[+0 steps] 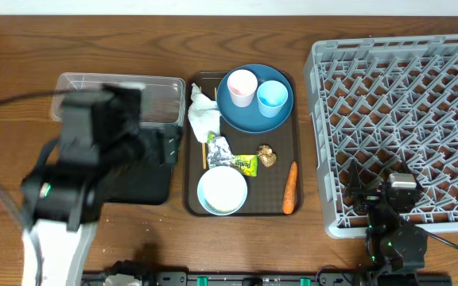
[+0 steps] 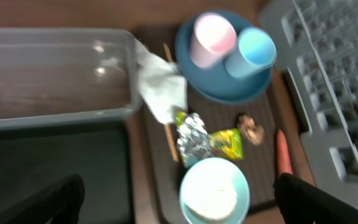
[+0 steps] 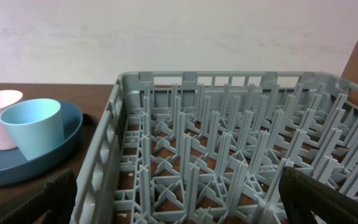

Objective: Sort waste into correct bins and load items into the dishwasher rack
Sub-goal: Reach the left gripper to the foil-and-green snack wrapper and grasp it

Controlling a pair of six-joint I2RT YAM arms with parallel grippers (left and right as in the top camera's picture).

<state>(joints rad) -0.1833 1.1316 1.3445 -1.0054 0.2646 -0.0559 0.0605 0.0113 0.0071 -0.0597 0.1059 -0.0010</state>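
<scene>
My left gripper hangs open and empty high above the clear tub and the black tray. On the brown serving tray lie a white tissue, foil wrapper, yellow-green packet, brown lump, carrot and thin chopsticks. A light blue bowl holds rice. Pink cup and blue cup stand on the dark-blue plate. My right gripper is open, empty, over the grey rack's front left part.
The brown serving tray sits between the bins on the left and the rack on the right. The left arm's body covers part of the black tray in the overhead view. A pale wall stands behind the table.
</scene>
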